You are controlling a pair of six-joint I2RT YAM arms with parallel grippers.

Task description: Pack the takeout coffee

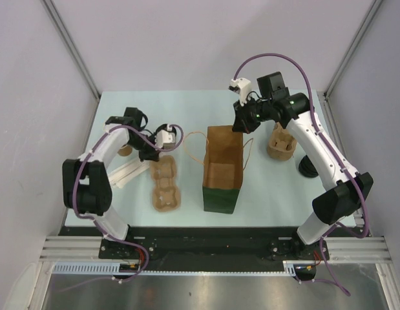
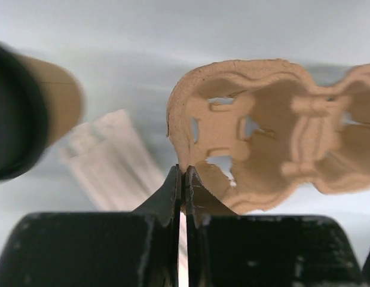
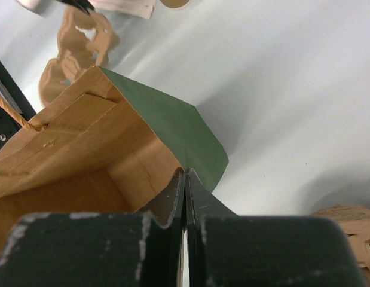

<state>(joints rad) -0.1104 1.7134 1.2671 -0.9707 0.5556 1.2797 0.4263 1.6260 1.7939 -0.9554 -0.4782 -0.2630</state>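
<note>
Left gripper (image 2: 183, 173): clenched on the far rim of the carrier (image 2: 262, 137). Right gripper (image 3: 185, 174): clenched on a top corner of the open bag (image 3: 167, 119), the inside only partly seen. Coffee (image 2: 50, 101): beside the left gripper, apart from the carrier; blurred and cut off in the left wrist view, mostly hidden under the left arm from above, where alone the whole bag shows.

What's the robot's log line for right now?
left end effector: shut on pulp cup carrier rim | right end effector: shut on green paper bag rim | takeout coffee: outside bag
</note>
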